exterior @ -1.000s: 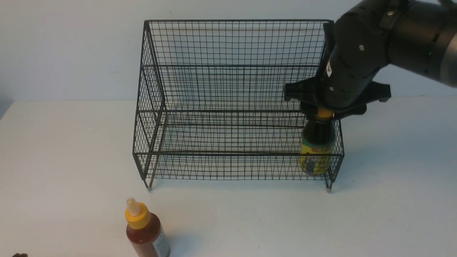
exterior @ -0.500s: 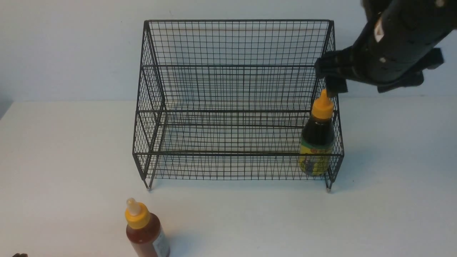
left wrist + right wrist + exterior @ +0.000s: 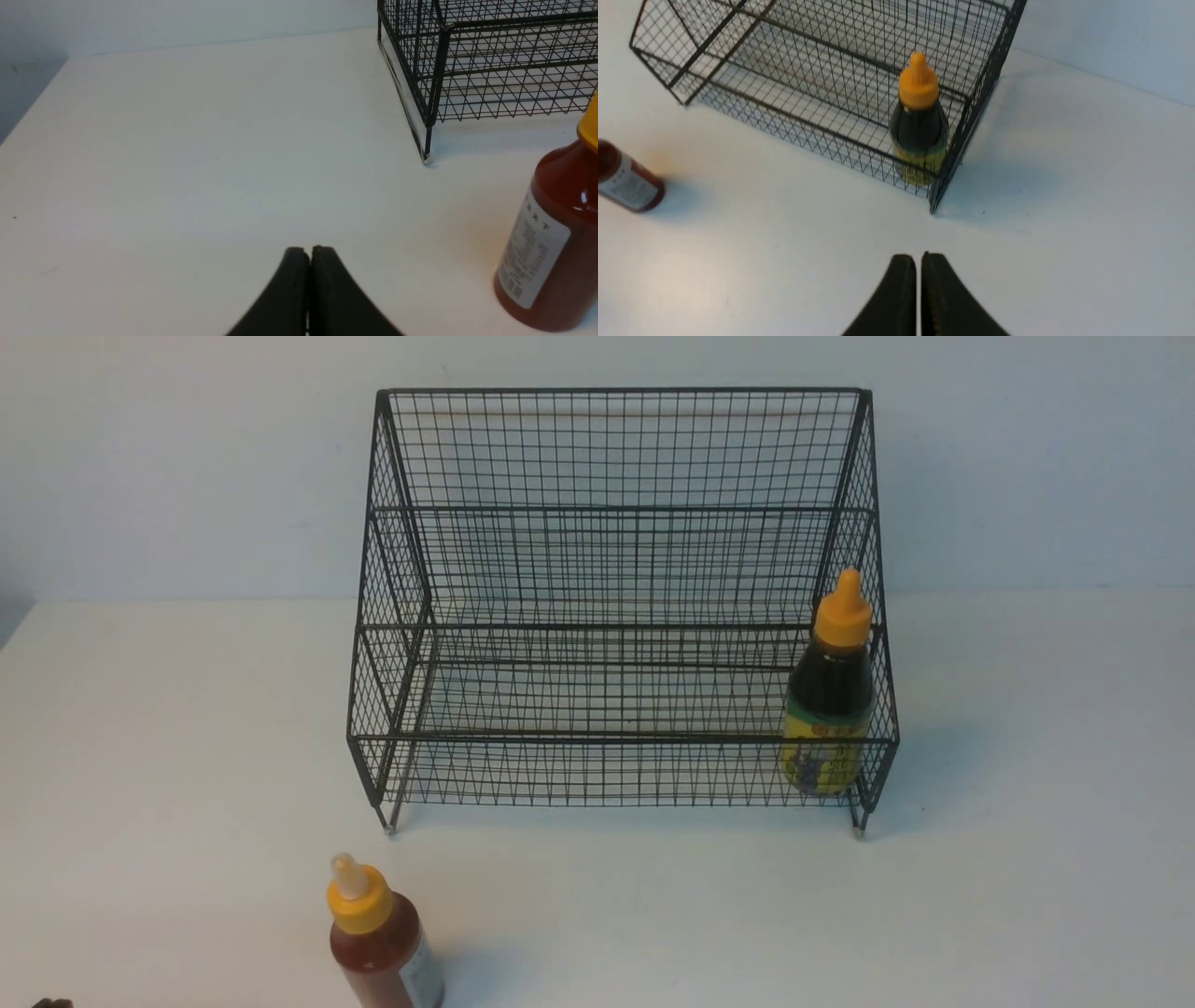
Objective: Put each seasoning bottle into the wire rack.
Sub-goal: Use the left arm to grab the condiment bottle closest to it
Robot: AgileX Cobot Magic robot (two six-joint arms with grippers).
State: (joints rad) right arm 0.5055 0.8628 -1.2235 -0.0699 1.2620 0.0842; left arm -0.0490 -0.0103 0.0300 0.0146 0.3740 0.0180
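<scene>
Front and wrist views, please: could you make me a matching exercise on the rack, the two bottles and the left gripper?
Column one:
1. rack
2. dark bottle
3. red bottle
4. left gripper

Column two:
A. shut, holding nothing
B. upright, outside the rack
C. black wire, two tiers
D. in the lower tier, right end

Pairs: 1-C, 2-D, 3-B, 4-A.

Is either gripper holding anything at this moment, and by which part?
Nothing is held. The left gripper and right gripper are both shut and empty; the dark bottle stands free in the rack, the red bottle on the table.
</scene>
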